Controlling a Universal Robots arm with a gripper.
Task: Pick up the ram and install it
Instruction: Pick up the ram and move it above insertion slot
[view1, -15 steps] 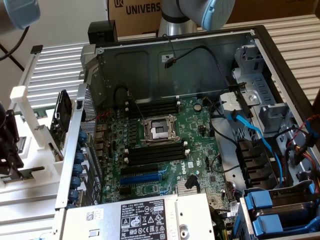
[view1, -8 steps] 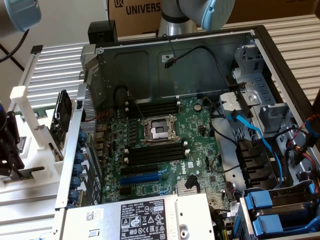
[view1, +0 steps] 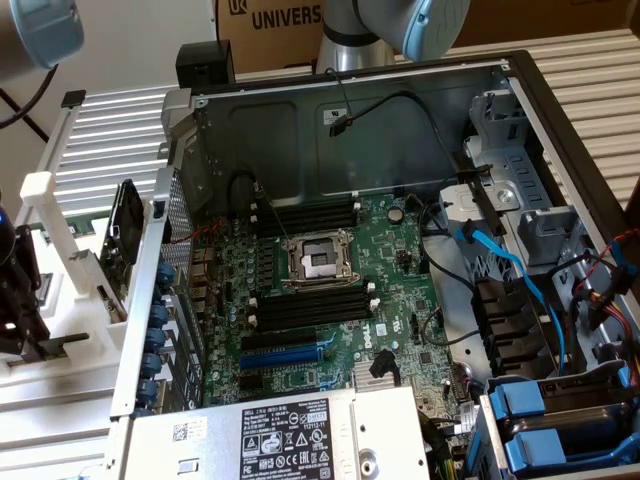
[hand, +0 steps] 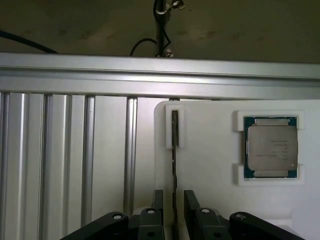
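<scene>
Between the parted fingers (hand: 158, 200) of the gripper (hand: 174, 194), the ram (hand: 175, 150) stood on edge in its white holder (hand: 210, 165), its long axis running straight away from them, neither finger touching it.

Place: a robotics lab or hardware workshop.
Signs: opened computer case (view1: 300, 120), bare motherboard (view1: 400, 300), ribbed aluminium desk (view1: 110, 150), cardboard box (view1: 270, 30) printed "UNIVERS", white parts fixture (hand: 210, 150).

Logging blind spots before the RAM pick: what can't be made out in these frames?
Wrist view: ram edge-on in the white holder; chips, label hidden.
Wrist view: ram's near end cut off by frame edge between the open gripper's fingers.
Exterior view: gripper cut off by that view's left edge.
</scene>
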